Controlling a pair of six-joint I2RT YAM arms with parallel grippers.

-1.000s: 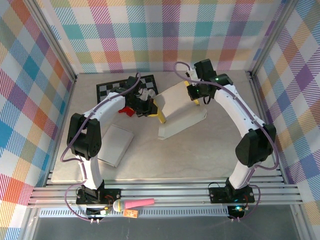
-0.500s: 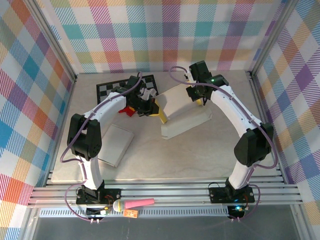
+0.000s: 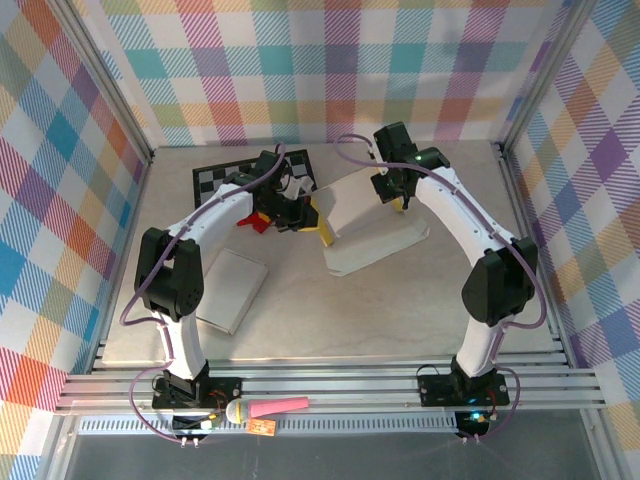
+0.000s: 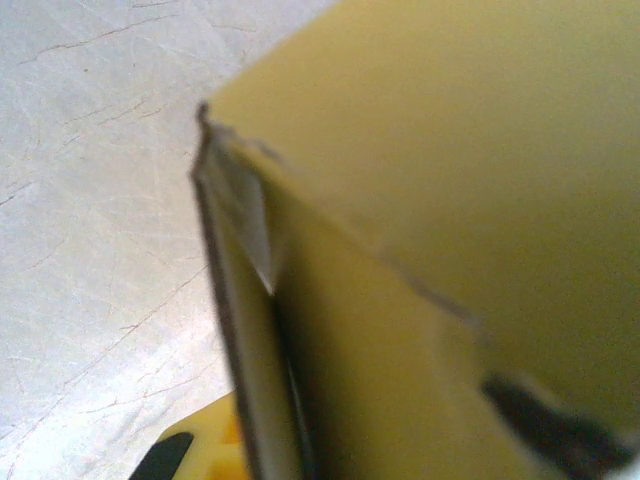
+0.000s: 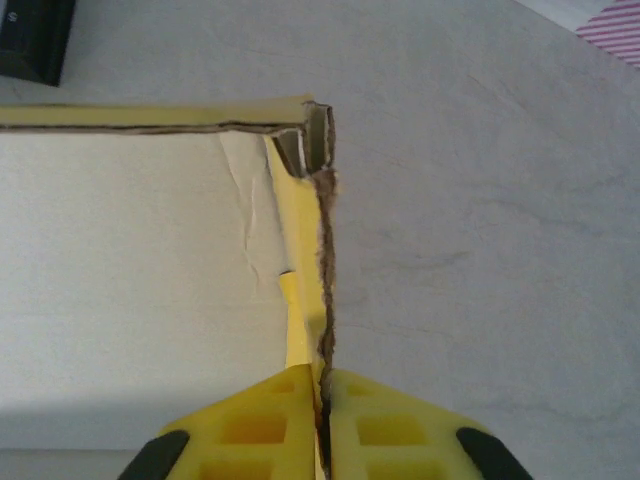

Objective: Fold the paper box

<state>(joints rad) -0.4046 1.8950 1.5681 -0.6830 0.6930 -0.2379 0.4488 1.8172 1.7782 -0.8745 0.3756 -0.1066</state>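
One paper box (image 5: 130,290) wall sits clamped inside right claw (image 5: 322,395).

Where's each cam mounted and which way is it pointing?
Top external: above and behind the bases, looking down at the table; both arms, left gripper, right gripper.
Left wrist: on the left arm, close on the paper box wall; yellow fingertip at bottom.
Right wrist: looking down along its fingers pinching a box wall.
Shared: all show the box and table.
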